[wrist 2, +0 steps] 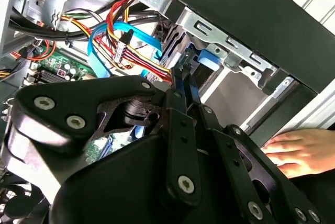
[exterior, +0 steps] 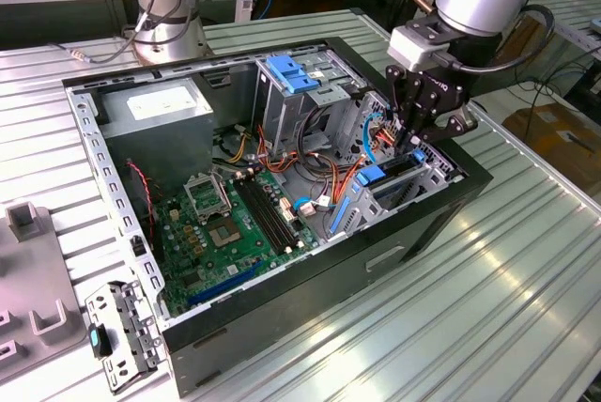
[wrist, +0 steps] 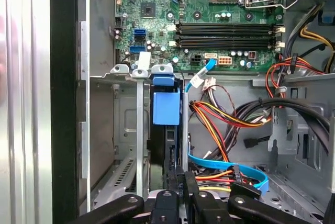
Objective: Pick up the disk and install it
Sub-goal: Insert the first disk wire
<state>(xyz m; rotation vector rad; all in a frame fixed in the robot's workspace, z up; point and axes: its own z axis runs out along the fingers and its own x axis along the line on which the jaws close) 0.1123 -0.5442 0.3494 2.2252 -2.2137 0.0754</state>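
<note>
The disk (exterior: 388,177) stands on edge in the drive cage at the corner of the open computer case (exterior: 84,130) on the exterior view's right, its blue side rail facing up. My gripper (exterior: 419,142) reaches down onto it from above, fingers pinched together on its thin edge. In the first wrist view the disk (wrist: 166,108) sits in its slot with the blue rail tab showing, and the gripper (wrist: 180,181) is shut on its near edge. In the second wrist view the gripper (wrist 2: 183,84) grips the blue-edged disk (wrist 2: 208,59) beside the cage wall.
Red, orange and blue cables (exterior: 315,153) crowd the space beside the cage. The motherboard (exterior: 235,224) lies on the case floor, a grey power supply box (exterior: 155,106) at the far corner, a blue latch piece (exterior: 291,73) on the upper bay. A person's hand (wrist 2: 303,150) rests outside the case.
</note>
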